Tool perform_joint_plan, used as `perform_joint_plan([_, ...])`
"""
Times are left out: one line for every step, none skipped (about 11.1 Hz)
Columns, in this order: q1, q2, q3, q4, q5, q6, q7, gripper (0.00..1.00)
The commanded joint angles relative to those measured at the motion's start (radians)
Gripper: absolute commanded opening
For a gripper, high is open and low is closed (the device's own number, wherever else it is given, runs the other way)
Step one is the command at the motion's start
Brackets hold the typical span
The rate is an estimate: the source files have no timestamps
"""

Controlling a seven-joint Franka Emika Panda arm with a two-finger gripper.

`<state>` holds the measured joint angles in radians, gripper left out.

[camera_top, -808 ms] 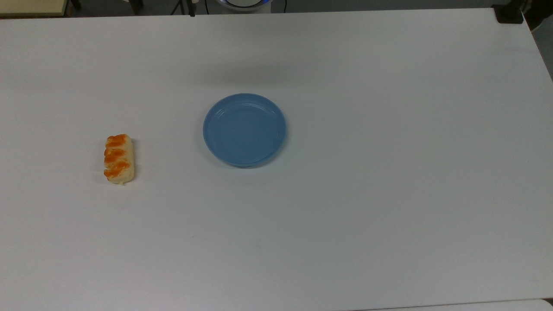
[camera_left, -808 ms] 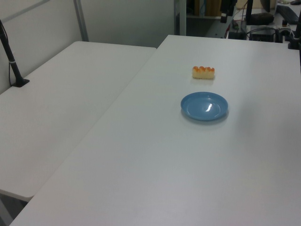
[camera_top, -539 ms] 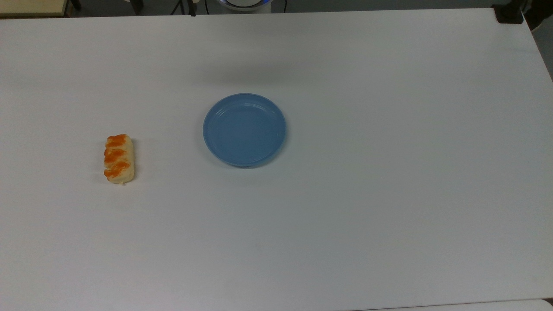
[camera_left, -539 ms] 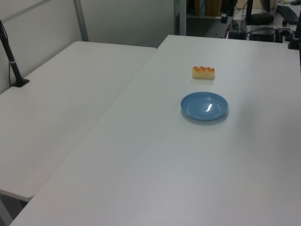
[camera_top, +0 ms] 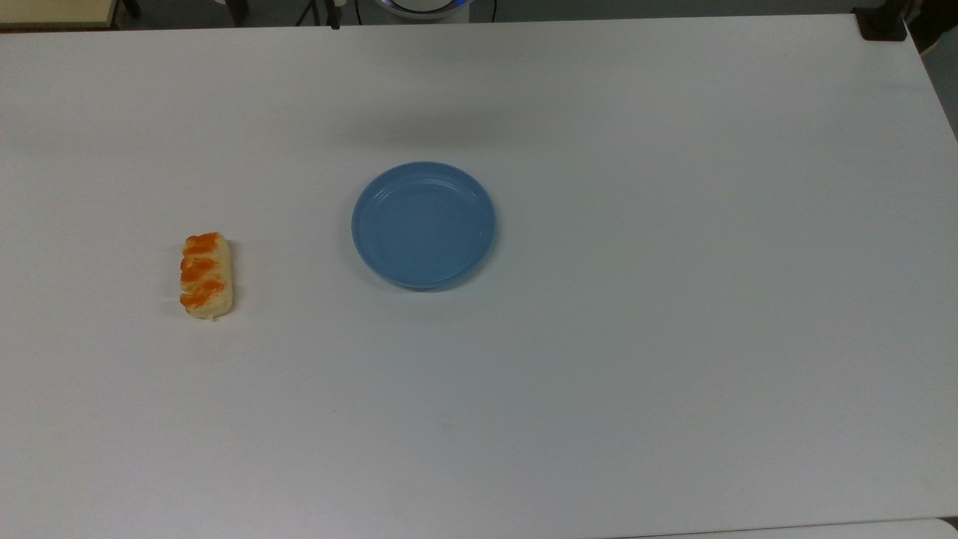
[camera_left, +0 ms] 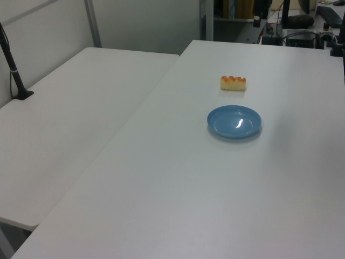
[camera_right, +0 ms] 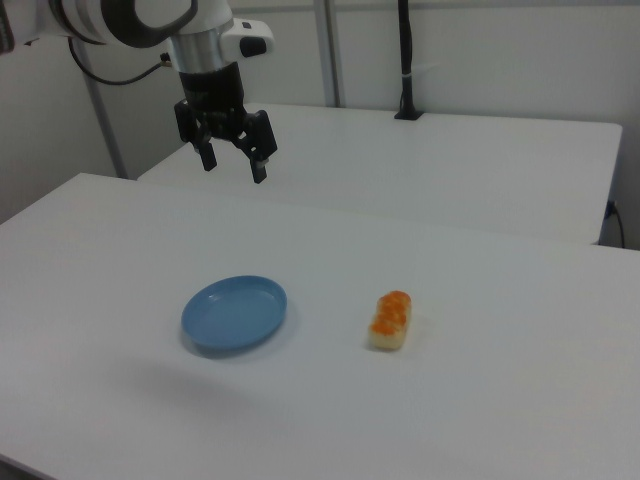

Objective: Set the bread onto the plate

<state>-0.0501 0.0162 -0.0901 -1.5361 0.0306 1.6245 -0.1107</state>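
The bread [camera_top: 206,275], a pale roll with orange-glazed bumps, lies on the white table at the top view's left, well apart from the plate. It also appears as the bread [camera_left: 233,82] beyond the plate in the left view and as the bread [camera_right: 391,321] to the plate's right in the right view. The light-blue plate [camera_top: 423,225] sits empty near the table's middle; the plate [camera_left: 234,121] and the plate [camera_right: 234,313] show the same. My gripper [camera_right: 234,162] hangs high above the table, behind the plate in the right view, open and holding nothing.
The white table [camera_top: 673,337] stretches wide around both objects. A second white table [camera_left: 70,124] adjoins it on the left view's left, with a black post [camera_left: 15,75] clamped to it. Cables and equipment [camera_left: 302,32] lie past the far edge.
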Motion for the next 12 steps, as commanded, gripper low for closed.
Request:
perform_joint_plan([-0.020,0.007,-0.002,-0.015,0.003,-0.003,-0.050,1.00])
perform_joint_plan([-0.037,0.008,-0.002,-0.013,-0.018,-0.005,-0.137,1.00])
perform_joint_plan([-0.060,0.010,-0.003,-0.013,-0.035,-0.006,-0.218,1.00])
perform_joint_plan([-0.092,0.014,-0.011,-0.013,-0.037,-0.002,-0.256,1.00])
perform_joint_plan([-0.121,0.034,-0.017,-0.012,-0.040,0.004,-0.286,1.00])
perform_joint_plan([-0.147,0.043,-0.017,-0.015,-0.040,0.050,-0.315,1.00])
perform_joint_plan([-0.177,0.068,-0.017,-0.024,-0.040,0.105,-0.325,1.00])
perform_joint_plan([-0.206,0.117,-0.017,-0.022,-0.038,0.160,-0.339,1.00])
perform_joint_plan([-0.224,0.166,-0.016,-0.025,-0.037,0.245,-0.345,1.00])
perform_joint_plan([-0.235,0.216,-0.016,-0.030,-0.037,0.312,-0.345,1.00])
perform_joint_plan([-0.237,0.259,-0.016,-0.032,-0.037,0.365,-0.342,1.00])
perform_joint_plan([-0.237,0.295,-0.014,-0.032,-0.034,0.414,-0.333,1.00])
